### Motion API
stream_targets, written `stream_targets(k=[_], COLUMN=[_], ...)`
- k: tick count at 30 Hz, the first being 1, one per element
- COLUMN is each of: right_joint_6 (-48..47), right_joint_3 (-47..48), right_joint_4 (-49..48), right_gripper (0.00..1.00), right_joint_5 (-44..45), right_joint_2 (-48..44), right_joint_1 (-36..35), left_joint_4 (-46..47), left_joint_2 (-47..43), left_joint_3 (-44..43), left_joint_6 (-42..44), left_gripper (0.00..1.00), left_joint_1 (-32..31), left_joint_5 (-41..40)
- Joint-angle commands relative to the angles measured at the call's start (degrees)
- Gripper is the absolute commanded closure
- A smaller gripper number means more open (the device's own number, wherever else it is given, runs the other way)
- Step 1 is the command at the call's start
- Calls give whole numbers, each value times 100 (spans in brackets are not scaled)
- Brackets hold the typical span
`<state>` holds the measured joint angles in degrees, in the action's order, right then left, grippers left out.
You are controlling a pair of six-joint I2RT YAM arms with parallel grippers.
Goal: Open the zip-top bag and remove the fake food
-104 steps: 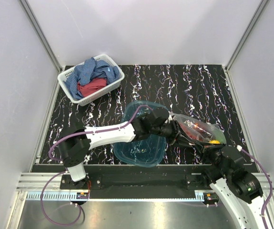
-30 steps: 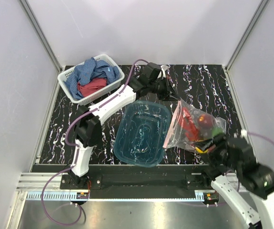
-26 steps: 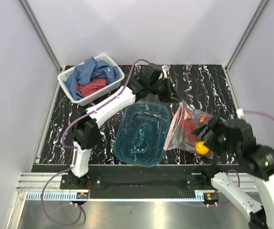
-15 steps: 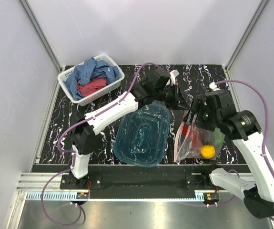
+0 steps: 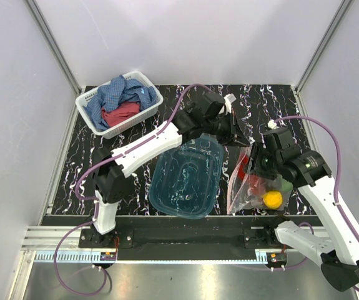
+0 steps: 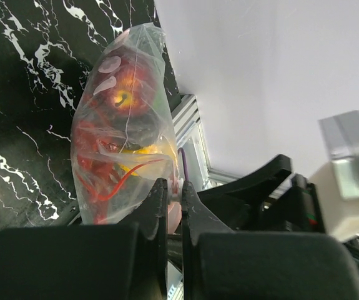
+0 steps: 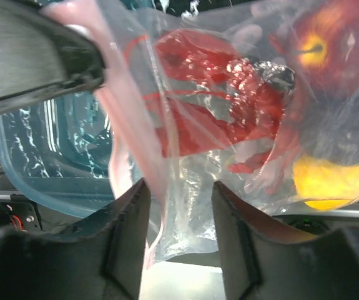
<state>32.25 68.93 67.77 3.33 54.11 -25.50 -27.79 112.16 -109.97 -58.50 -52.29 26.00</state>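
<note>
The zip-top bag (image 5: 253, 187) hangs upright just right of the teal tub, its pinkish zip strip (image 7: 126, 137) on the left side. Inside show the red lobster (image 7: 216, 81), the dark red fruit (image 6: 126, 87), the yellow fruit (image 5: 271, 199) and a green piece (image 5: 286, 184). My left gripper (image 5: 240, 142) is shut on the bag's top edge and also shows in the left wrist view (image 6: 174, 194). My right gripper (image 5: 258, 170) is open, its jaws on either side of the bag's lower plastic next to the zip strip, as the right wrist view (image 7: 179, 212) shows.
The teal translucent tub (image 5: 185, 178) lies left of the bag, under my left arm. A white basket (image 5: 156, 95) with blue and red cloths stands at the back left. The table's front rail runs close below the bag.
My right arm has swung round and risen a little over the bag. My left gripper lifted the bag's mouth up and toward the back. The bag now hangs more upright.
</note>
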Motion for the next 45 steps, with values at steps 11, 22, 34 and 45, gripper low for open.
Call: stream_targets(k=[11, 22, 34, 45], right_joint_6=[255, 343, 405, 326], right_joint_3=[367, 446, 394, 534], right_joint_4=[166, 219, 193, 667], right_gripper=[100, 100, 100, 100], right_joint_5=[308, 97, 97, 598], right_joint_2=[-137, -207, -242, -199], right_joint_1=[-8, -8, -8, -8], left_joint_4=[-884, -1774, -2011, -2652], left_joint_2=[-967, -1619, -160, -484], left_joint_3=[45, 917, -313, -60], left_joint_6=[1524, 2800, 2853, 3098], left_gripper=[42, 31, 31, 100], left_joint_1=[-141, -509, -756, -721], left_joint_5=[-480, -1017, -702, -1439])
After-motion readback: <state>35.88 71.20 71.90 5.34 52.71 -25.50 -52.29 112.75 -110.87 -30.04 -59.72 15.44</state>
